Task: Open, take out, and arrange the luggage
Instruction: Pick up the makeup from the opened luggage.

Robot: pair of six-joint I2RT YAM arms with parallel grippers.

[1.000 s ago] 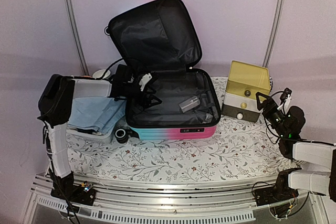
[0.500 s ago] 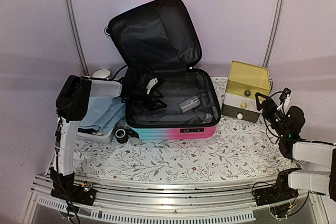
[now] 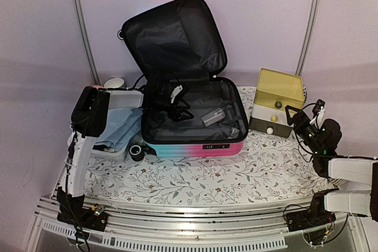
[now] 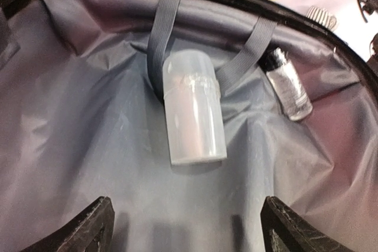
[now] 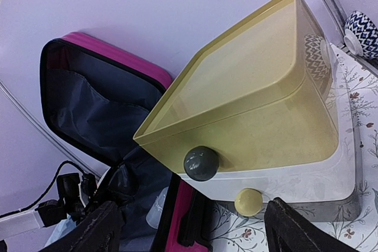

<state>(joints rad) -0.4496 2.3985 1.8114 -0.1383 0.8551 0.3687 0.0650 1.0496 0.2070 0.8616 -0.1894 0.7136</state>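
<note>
The left gripper (image 3: pixel 177 107) has swung over the open suitcase (image 3: pixel 195 146), jaws apart above a cloudy bottle (image 4: pixel 192 113), likely next out; the right gripper (image 3: pixel 304 113) idles, jaws apart.

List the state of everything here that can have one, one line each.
Suitcase: open, lid raised at the back.
Frosted bottle: lying on its side inside the suitcase.
Small clear bottle: lying inside too, dark cap on.
Drawer box: all three drawers shut.
Left gripper: open, empty, over the suitcase lining.
Right gripper: open, empty, facing the drawer box.
</note>
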